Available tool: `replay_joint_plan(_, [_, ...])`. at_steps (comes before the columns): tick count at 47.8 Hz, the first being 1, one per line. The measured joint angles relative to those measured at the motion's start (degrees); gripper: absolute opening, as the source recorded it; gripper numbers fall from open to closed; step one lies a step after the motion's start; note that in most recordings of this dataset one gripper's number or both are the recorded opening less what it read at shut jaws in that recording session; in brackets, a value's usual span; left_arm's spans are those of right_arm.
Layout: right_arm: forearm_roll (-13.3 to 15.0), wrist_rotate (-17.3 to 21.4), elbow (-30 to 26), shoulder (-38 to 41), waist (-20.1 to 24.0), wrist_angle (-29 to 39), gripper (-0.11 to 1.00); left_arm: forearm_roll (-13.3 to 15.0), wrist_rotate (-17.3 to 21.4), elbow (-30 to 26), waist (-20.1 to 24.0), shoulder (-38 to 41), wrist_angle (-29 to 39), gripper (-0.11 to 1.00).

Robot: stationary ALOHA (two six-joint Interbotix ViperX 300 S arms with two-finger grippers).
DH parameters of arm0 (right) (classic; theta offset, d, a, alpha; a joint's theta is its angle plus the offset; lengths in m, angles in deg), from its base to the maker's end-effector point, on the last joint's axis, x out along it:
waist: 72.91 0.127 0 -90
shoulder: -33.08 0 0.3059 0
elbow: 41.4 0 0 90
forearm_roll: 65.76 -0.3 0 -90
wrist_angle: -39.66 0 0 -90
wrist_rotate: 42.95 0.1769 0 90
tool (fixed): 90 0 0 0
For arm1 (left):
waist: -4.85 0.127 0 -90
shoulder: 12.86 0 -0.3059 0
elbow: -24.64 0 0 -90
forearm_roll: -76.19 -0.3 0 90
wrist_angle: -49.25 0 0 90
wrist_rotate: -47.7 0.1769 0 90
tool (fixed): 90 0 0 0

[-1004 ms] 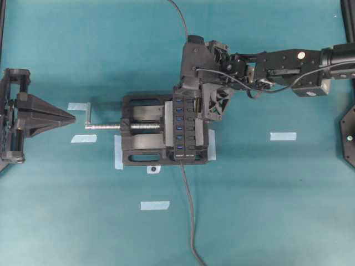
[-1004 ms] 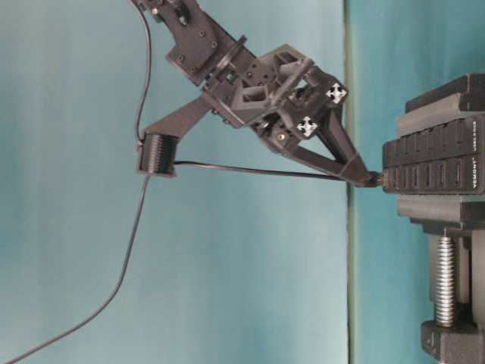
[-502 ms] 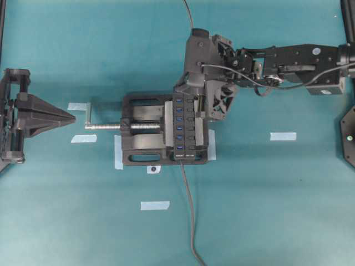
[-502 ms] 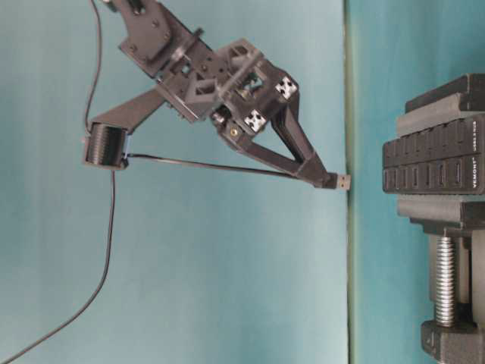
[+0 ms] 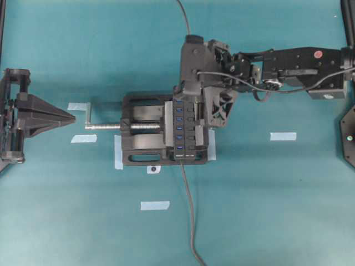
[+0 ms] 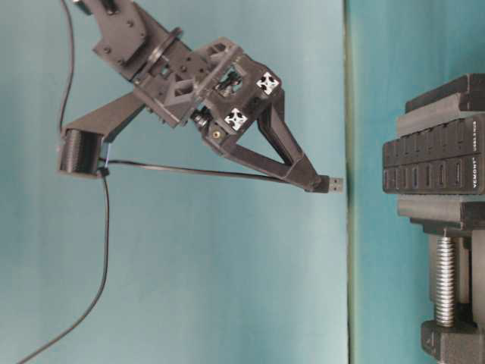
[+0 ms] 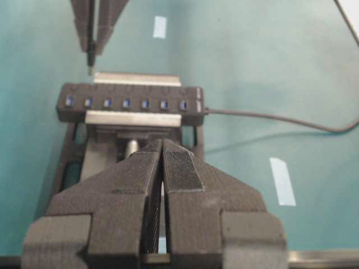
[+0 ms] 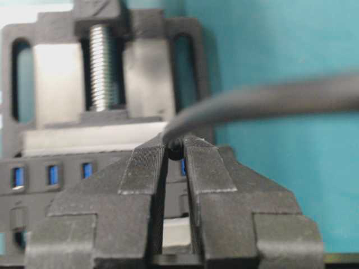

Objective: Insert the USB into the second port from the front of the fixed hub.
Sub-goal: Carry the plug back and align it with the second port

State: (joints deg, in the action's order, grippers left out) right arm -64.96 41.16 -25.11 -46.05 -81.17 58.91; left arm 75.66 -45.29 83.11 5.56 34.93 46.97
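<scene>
The fixed hub (image 5: 184, 128) is a narrow black strip with a row of blue ports, clamped in a vise. My right gripper (image 6: 314, 182) is shut on the USB (image 6: 333, 183), whose metal tip points at the hub (image 6: 432, 163) across a small gap. In the left wrist view the USB (image 7: 91, 60) hangs above the hub (image 7: 129, 103), roughly in line with the second port from the end opposite the thick cable. The thin cable (image 6: 197, 170) trails back from the plug. My left gripper (image 5: 69, 117) is shut and empty at the far left.
The black vise (image 5: 141, 145) with its silver screw (image 5: 105, 126) holds the hub. A thicker cable (image 5: 188, 210) runs from the hub's near end toward the front edge. Pale tape strips (image 5: 283, 136) (image 5: 155, 205) lie on the teal surface.
A second ago the plug's tip was against the hub's port face. The right gripper has since drawn back with it, leaving a gap. The left arm has not moved.
</scene>
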Motion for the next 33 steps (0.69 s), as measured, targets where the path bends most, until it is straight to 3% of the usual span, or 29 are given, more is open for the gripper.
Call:
replay_joint_plan(16, [-0.5, 0.1, -0.7, 0.0, 2.4, 2.2, 0.08, 0.1, 0.0, 0.0, 0.0, -0.1, 0.0, 0.0])
replay_joint_plan(33, [-0.8, 3.4, -0.7, -0.1, 4.6, 2.4, 0.08, 0.0, 0.0, 0.1, 0.0, 0.0, 0.0, 0.0])
